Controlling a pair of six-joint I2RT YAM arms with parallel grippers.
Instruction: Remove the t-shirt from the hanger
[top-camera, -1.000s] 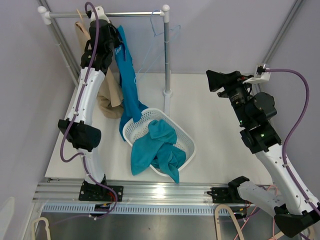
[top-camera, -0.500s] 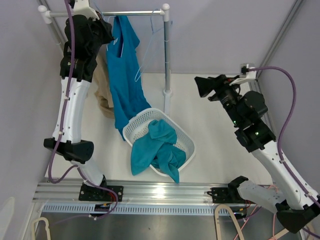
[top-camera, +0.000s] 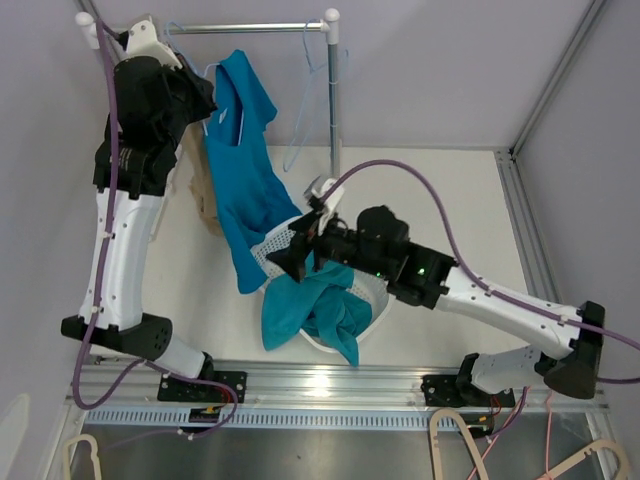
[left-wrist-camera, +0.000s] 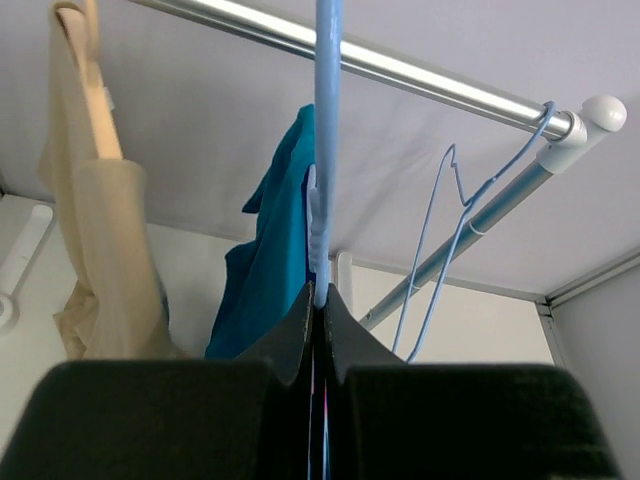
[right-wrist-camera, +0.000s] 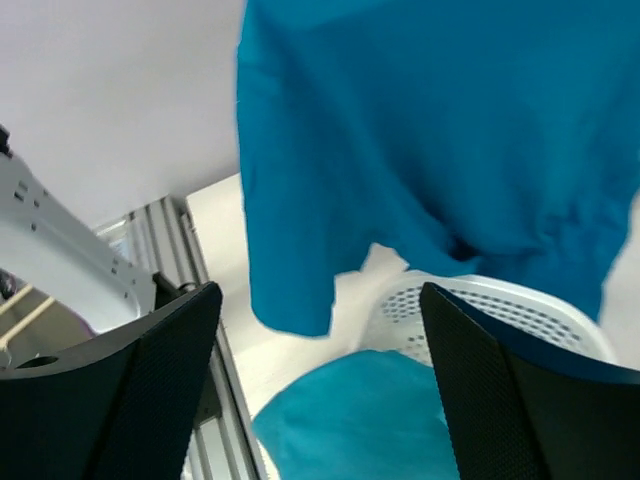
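A teal t-shirt (top-camera: 240, 180) hangs on a light blue hanger (left-wrist-camera: 325, 150) below the rail at the back left. Its hem drapes down to the white basket (top-camera: 378, 297). My left gripper (top-camera: 200, 85) is shut on the hanger's neck, as the left wrist view (left-wrist-camera: 318, 295) shows, with the shirt (left-wrist-camera: 270, 260) just beyond. My right gripper (top-camera: 285, 250) is open and empty over the basket's left end, next to the shirt's lower part. In the right wrist view the gripper (right-wrist-camera: 320, 290) has its jaws wide apart, facing the hanging shirt (right-wrist-camera: 430, 130) without touching it.
The basket (right-wrist-camera: 500, 310) holds another teal shirt (top-camera: 310, 300), which spills over the front rim. A beige garment (top-camera: 200, 190) hangs at the rail's left end. An empty blue wire hanger (top-camera: 310, 110) hangs by the rail post (top-camera: 333, 110). The metal rail (top-camera: 260, 27) runs along the back.
My right arm has swung from the right side across to the basket and the shirt's lower part. My left arm has lifted the hanger and shirt higher and to the left.
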